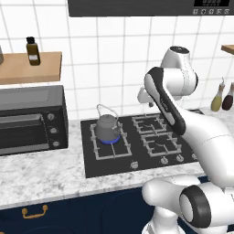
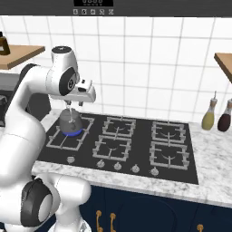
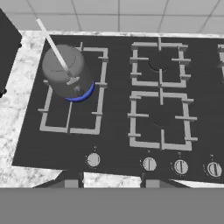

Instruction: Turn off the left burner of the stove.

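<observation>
Stove (image 1: 137, 146) in the left base view carries the kettle (image 1: 108, 128) on the lit left burner (image 1: 109, 141). Right base view — gripper (image 2: 69, 110) hangs high above. Hand view: leftmost knob (image 3: 92, 160) lies just ahead of the fingertips (image 3: 70, 181); jaw gap unclear.

Knob row (image 3: 151, 164) along the stove (image 3: 118, 118) front edge sits open from above, nothing on it or just beside it. Grey kettle (image 3: 65, 72) stands on the left burner (image 3: 72, 92), blocking that grate from above. Other grates bare. Toaster oven (image 1: 29, 119) stands on the counter (image 1: 41, 171) left of the stove, apart from the knobs.
</observation>
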### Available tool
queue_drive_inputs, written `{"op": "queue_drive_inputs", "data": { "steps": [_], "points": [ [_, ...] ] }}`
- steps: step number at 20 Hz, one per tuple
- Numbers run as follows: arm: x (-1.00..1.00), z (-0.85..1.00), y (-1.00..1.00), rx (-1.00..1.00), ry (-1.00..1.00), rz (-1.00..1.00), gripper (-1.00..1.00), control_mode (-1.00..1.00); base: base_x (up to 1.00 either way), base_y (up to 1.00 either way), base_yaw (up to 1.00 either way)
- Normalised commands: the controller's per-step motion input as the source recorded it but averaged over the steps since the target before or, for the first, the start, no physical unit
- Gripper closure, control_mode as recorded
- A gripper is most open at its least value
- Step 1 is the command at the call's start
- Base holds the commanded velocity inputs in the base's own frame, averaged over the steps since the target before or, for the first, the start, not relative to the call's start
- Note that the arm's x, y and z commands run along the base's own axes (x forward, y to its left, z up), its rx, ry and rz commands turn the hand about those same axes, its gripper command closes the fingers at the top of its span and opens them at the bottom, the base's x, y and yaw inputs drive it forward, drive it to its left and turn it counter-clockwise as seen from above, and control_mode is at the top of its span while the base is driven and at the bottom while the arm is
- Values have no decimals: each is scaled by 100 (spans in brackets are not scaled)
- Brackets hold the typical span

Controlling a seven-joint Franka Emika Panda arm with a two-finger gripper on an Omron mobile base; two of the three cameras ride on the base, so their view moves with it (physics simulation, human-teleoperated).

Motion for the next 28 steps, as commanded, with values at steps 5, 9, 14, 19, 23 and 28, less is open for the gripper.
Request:
{"op": "queue_drive_inputs", "data": {
  "steps": [5, 9, 14, 19, 23, 28],
  "points": [
    [1, -35, 2, -3, 10, 8, -100, -100, 0, 0, 0],
    [0, -69, 0, 0, 20, 27, -100, -100, 0, 0, 0],
    [0, -57, 4, 0, 19, 24, -100, -100, 0, 0, 0],
    [0, -65, 23, -2, 12, 17, -100, -100, 0, 0, 0],
    [0, -69, 17, 0, 6, 11, -100, -100, 0, 0, 0],
    [0, -69, 12, -2, 2, 10, -100, -100, 0, 0, 0]
  ]
}}
